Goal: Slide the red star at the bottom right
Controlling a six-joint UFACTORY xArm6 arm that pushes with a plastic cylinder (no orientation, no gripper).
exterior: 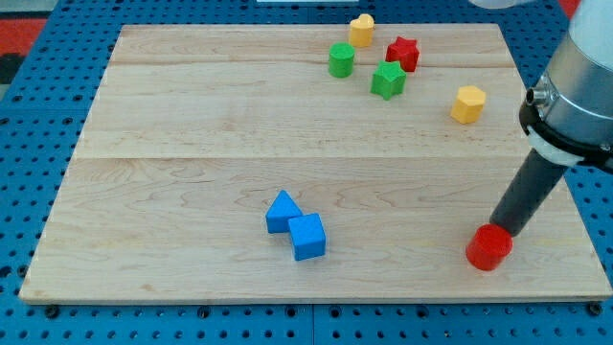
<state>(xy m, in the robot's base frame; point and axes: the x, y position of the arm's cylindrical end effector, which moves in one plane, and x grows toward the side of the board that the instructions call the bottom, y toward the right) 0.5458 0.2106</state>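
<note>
The red star [403, 53] is seen near the view's top of the wooden surface [192, 144], right of centre. All places below are given relative to it.

A green star [388, 80] sits just below and slightly to the view's left, almost touching. A green cylinder [341, 59] lies to the view's left, close by. A yellow heart-like block [361, 30] is just above and to the view's left. A yellow hexagon block [468, 103] lies below and to the view's right, a little apart.

Well below, near the view's bottom right, a red cylinder [489, 247] is found. The dark rod comes down from the view's right, and my tip [499, 230] is placed against the upper side of that red cylinder, far from the red star.

Far below and to the view's left, a blue triangle block [283, 211] and a blue cube [307, 237] are seen touching each other.

No hand is carried by the arm, so nothing is gripped.
</note>
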